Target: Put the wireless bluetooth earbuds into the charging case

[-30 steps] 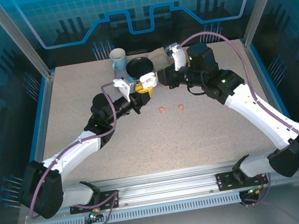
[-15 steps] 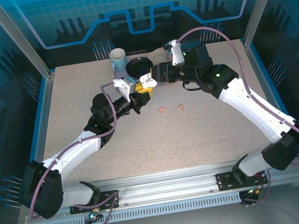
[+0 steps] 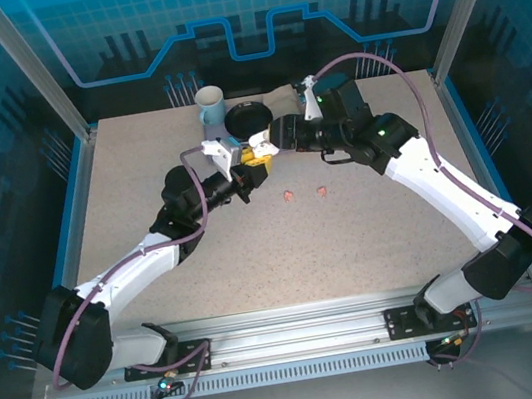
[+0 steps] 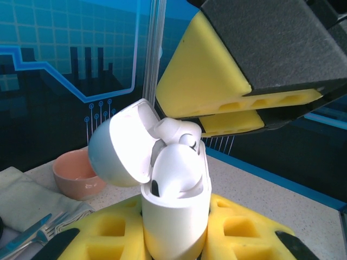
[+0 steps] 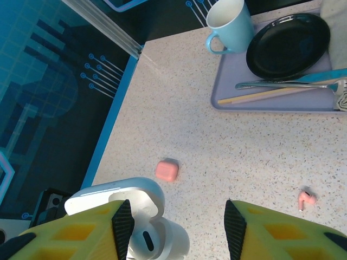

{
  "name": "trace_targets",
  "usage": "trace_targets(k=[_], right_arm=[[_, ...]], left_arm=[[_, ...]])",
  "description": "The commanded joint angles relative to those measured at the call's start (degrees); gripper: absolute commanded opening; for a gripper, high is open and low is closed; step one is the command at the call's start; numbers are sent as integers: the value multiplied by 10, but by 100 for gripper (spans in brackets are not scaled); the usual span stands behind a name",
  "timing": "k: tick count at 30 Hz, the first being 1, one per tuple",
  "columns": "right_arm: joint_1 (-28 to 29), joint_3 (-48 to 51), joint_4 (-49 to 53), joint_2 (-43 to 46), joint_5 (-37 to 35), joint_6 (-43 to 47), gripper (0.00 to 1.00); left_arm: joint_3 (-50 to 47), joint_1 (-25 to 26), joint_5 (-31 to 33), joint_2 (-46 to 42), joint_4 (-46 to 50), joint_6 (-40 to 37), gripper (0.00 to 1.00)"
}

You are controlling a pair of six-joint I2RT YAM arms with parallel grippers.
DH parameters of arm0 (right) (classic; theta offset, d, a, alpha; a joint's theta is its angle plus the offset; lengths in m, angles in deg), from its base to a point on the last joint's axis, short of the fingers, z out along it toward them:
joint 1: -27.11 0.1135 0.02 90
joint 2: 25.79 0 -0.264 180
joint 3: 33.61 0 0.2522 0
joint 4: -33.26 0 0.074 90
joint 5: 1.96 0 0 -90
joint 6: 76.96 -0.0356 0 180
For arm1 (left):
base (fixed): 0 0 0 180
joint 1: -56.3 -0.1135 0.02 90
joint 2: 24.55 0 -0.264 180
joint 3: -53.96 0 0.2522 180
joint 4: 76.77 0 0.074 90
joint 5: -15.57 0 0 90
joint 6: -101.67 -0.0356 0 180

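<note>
Two pink earbuds (image 3: 289, 195): loose on worktop (image 3: 374, 243), approx mid-depth, a bit right of ctr; side by side w/ a gap btwn them; nearer than both grippers.
Left gripper (image 3: 252, 164): just beyond the pink pair, in far half of worktop; yellow pads clamped on lower body of charging case.
Charging case (image 4: 176, 216): white, upright btwn left gripper's pads; lid (image 4: 119, 154) swung back, open.
White earbud (image 4: 176, 165): sits in case's open top, rounded end up; 2nd white rounded shape behind it, can't tell what it is.
Right gripper (image 5: 179, 230): just right of the case and a little higher, slanting in sideways at it; yellow pads stand apart, nothing clamped; case top shows below the gap, close to one pad.
Pink block (image 5: 166, 170): small, rounded corners, on bare worktop just past the lid in right wrist view.
Pink bowl (image 4: 76, 173): on worktop behind case in left wrist view, touching a folded cloth (image 4: 32, 200).
Tray (image 5: 260, 103): lilac, near worktop's far edge, approx ctr; cutlery lies along its near side.
Black plate (image 5: 287, 38): on tray, beyond the cutlery.
Mug (image 5: 227, 21): pale blue, upright, just beside plate at tray's far corner, handle twd worktop's left edge.
</note>
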Motion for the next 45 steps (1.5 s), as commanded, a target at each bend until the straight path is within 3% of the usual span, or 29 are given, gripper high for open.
trace_targets(k=[1,32,45], right_arm=[[9,-22,8,-7,-3,-6,51],[19,-2,-26,-4,18,9,44],[18,-8,-20,-13,22,20,34]], left_arm=[[28,3,-13,6,-11,-9,0],[26,3,-12,6,-10,-9,0],[22,3,-10,5,-13,-9,0]])
